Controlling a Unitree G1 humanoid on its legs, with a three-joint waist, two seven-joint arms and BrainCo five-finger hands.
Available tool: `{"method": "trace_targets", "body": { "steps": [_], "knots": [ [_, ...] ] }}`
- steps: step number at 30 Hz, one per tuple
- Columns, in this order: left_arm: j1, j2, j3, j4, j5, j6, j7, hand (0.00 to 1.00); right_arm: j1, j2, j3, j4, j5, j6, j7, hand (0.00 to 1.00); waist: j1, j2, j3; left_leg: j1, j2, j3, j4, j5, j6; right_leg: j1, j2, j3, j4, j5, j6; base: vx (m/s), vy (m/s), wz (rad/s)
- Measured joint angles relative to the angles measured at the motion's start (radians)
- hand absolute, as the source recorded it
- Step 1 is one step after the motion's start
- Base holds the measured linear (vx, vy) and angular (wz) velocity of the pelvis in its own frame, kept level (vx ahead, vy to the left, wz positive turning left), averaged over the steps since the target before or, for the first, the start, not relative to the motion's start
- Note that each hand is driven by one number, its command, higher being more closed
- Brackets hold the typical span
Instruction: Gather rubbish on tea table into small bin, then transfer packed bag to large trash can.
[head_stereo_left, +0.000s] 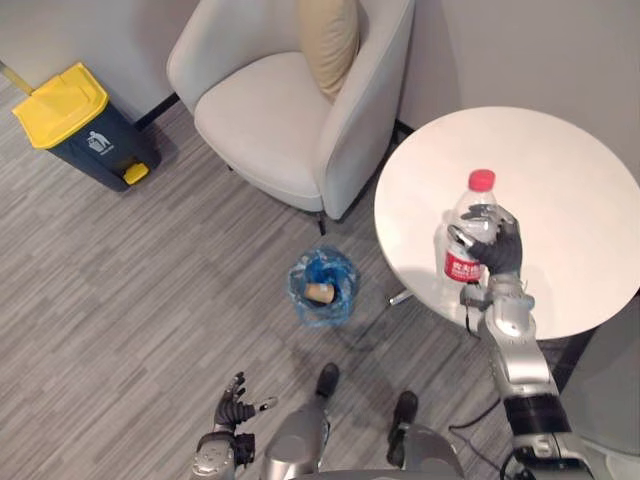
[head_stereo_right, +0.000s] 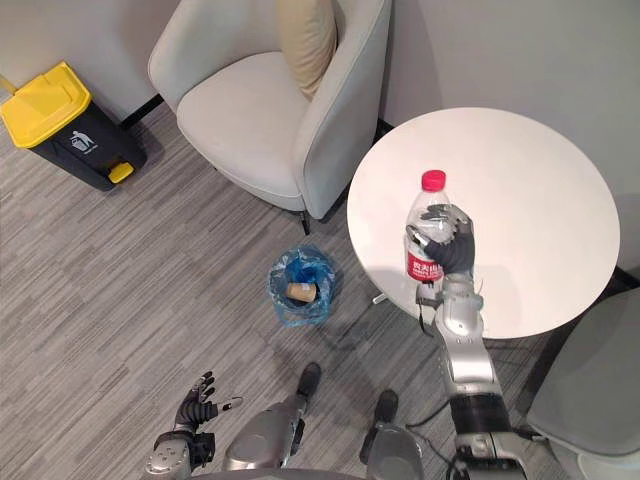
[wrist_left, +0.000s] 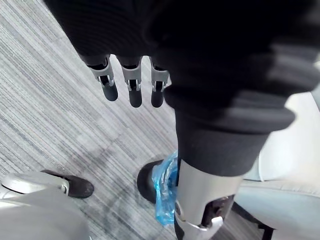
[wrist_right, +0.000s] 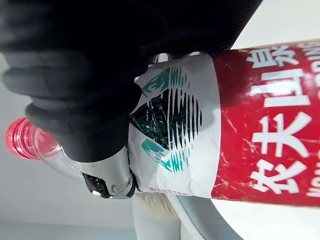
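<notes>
A clear plastic bottle (head_stereo_left: 466, 240) with a red cap and red label is held up over the round white tea table (head_stereo_left: 560, 190), near its front left edge. My right hand (head_stereo_left: 497, 247) is curled round the bottle (wrist_right: 240, 150) at label height. On the floor left of the table sits the small bin (head_stereo_left: 323, 287) lined with a blue bag, a brownish piece of rubbish inside. The large dark trash can (head_stereo_left: 85, 126) with a yellow lid stands far left by the wall. My left hand (head_stereo_left: 236, 405) hangs low over the floor, fingers (wrist_left: 134, 89) straight and holding nothing.
A cream armchair (head_stereo_left: 290, 100) with a tan cushion stands between the trash can and the table, behind the small bin. Grey striped carpet covers the floor. A grey seat edge (head_stereo_right: 590, 400) shows at the lower right.
</notes>
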Motion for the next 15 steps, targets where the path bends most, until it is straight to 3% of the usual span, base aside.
{"method": "trace_targets", "body": {
  "steps": [2, 4, 5, 6, 7, 8, 11, 13, 15],
  "knots": [
    [0.0, -0.003, 0.0, 0.0, 0.003, 0.0, 0.001, 0.0, 0.037, 0.017, 0.003, -0.032, 0.0, -0.011, 0.007, 1.0, -0.003, -0.013, -0.007, -0.001, -0.01, -0.001, 0.015, 0.003, 0.004, 0.01, -0.011, -0.022, 0.019, -0.018, 0.0, 0.01, -0.019, 0.41],
    [0.0, -0.012, 0.0, 0.0, 0.003, 0.0, 0.003, 0.0, 0.05, 0.032, 0.004, -0.051, 0.0, -0.012, 0.026, 1.0, -0.017, -0.021, -0.01, -0.014, -0.024, 0.093, 0.039, 0.029, 0.038, 0.027, -0.042, -0.058, 0.028, -0.029, 0.001, -0.03, 0.03, 0.57],
    [0.0, -0.019, 0.002, 0.0, 0.003, 0.001, 0.004, 0.0, 0.052, 0.039, 0.004, -0.058, 0.0, -0.013, 0.027, 1.0, -0.024, -0.02, -0.013, -0.022, -0.026, 0.2, 0.041, 0.009, 0.097, 0.038, -0.056, -0.085, 0.026, -0.029, 0.002, -0.06, 0.07, 0.59],
    [-0.006, -0.032, 0.012, 0.002, 0.003, 0.001, 0.006, 0.0, 0.057, 0.041, 0.004, -0.061, 0.0, -0.018, 0.027, 1.0, -0.023, -0.01, -0.021, -0.023, 0.004, 0.372, 0.057, -0.059, 0.157, 0.048, -0.055, -0.111, 0.029, -0.029, 0.004, -0.03, 0.05, 0.68],
    [-0.011, -0.037, 0.021, 0.002, 0.003, 0.0, 0.009, 0.0, 0.059, 0.04, 0.012, -0.061, -0.001, -0.018, 0.026, 1.0, -0.023, -0.014, -0.021, -0.031, 0.05, 0.519, 0.094, -0.088, 0.145, 0.061, -0.059, -0.132, 0.027, -0.031, 0.011, -0.01, 0.034, 0.59],
    [-0.011, -0.037, 0.02, 0.002, 0.003, 0.0, 0.009, 0.0, 0.06, 0.038, 0.016, -0.061, -0.001, -0.018, 0.026, 1.0, -0.024, -0.013, -0.022, -0.031, 0.063, 0.556, 0.105, -0.088, 0.144, 0.067, -0.061, -0.14, 0.028, -0.035, 0.016, 0.05, 0.04, 0.47],
    [0.004, -0.036, 0.02, 0.023, 0.009, 0.001, 0.013, 0.0, 0.061, 0.055, 0.05, -0.06, -0.022, -0.018, 0.027, 1.0, -0.014, -0.026, -0.026, -0.028, 0.055, 0.557, 0.152, -0.115, 0.094, 0.074, -0.086, -0.135, 0.059, -0.061, 0.043, 0.08, 0.085, 0.12],
    [0.011, -0.03, 0.028, 0.019, 0.008, -0.001, 0.02, 0.0, 0.067, 0.077, 0.084, -0.056, -0.043, -0.018, 0.039, 1.0, -0.016, -0.042, -0.026, -0.029, 0.039, 0.569, 0.216, -0.171, 0.099, 0.064, -0.131, -0.122, 0.14, -0.105, 0.064, 0.09, 0.112, -0.04],
    [0.012, -0.025, 0.031, 0.024, 0.01, 0.0, 0.022, 0.0, 0.068, 0.076, 0.137, -0.05, -0.071, -0.017, 0.057, 1.0, -0.021, -0.045, -0.029, -0.042, 0.025, 0.578, 0.312, -0.249, 0.11, 0.011, -0.188, -0.068, 0.322, -0.134, 0.077, 0.1, 0.139, -0.09]
  ]
}}
